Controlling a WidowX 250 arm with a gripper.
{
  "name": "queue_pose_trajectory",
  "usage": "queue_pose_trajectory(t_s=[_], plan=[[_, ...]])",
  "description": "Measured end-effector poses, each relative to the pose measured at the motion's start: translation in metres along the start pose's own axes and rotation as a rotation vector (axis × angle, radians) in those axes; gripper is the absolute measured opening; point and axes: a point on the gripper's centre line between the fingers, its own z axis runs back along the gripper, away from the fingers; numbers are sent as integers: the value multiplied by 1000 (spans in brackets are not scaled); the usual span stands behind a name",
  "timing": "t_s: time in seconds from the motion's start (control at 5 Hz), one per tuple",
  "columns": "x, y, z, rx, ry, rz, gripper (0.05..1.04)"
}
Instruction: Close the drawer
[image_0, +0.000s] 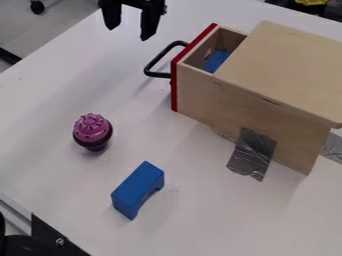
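I can't make out any writing, label, number or sign from here.
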Motion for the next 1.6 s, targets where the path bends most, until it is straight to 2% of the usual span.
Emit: queue_pose_trajectory(t_s=[0.2,0.4,0.8,1.0,1.2,1.6], plan=[[-1,-3,-16,-10,46,-3,1000],[11,-8,-30,-13,53,-10,1000],[28,-24,-44,-15,54,-21,1000],[37,-27,-42,-33,26,-13,1000],[45,-34,-46,-63,35,-12,1000],[57,-48,-43,-82,14,-26,996]])
